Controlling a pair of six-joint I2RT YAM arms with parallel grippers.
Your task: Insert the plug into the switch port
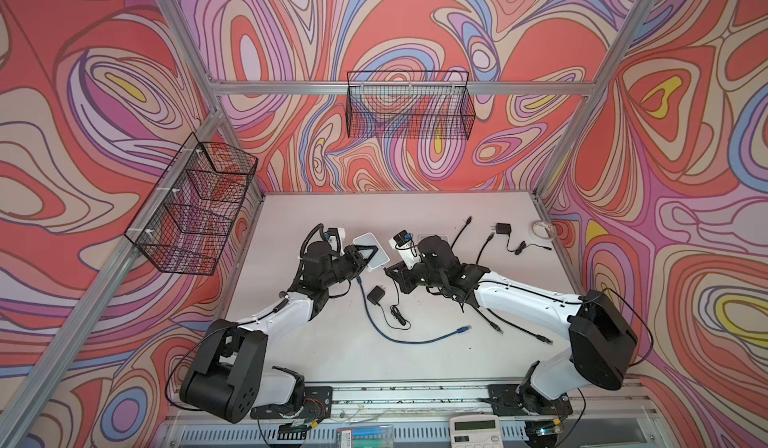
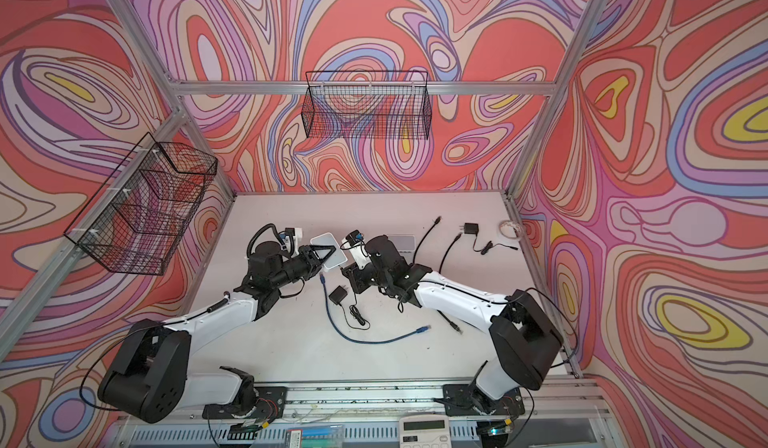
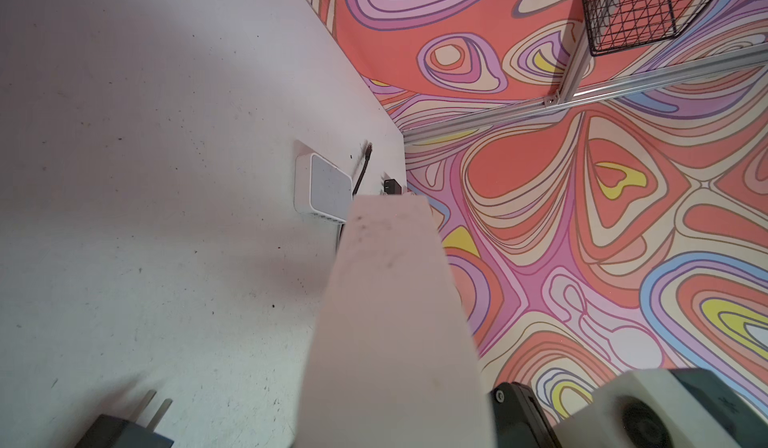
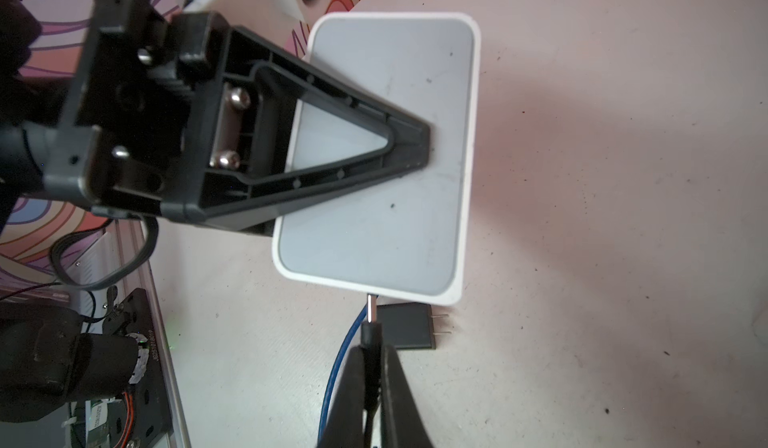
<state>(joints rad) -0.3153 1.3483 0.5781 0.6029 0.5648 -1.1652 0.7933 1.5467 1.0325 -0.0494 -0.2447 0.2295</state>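
Fingers of the left tool [image 4: 419,147] clenched on the white switch [image 4: 395,72], upper finger lying across the grey top face, lower one hidden underneath. Switch held above the desk [image 1: 332,354], near the middle in both top views, a little tilted. Seen edge-on from the left wrist as a pale slab.

Right tool [image 4: 372,354] shut tight on the black plug [image 4: 371,334], thin lead running back between the fingers. Metal tip of the plug pointing at the near edge of the switch and reaching up to it. Cannot tell whether the tip is inside a port; ports hidden in every view.

Just beyond the plug, on the desk, a black adapter [image 4: 409,327] with two prongs. Beside it a blue cable [image 1: 415,340], curving away toward the front of the desk. Farther back, behind the right arm, a second switch [image 3: 326,188] flat on the desk. To the right of that, well apart, loose black cables [image 1: 461,234] and another adapter [image 1: 503,228].
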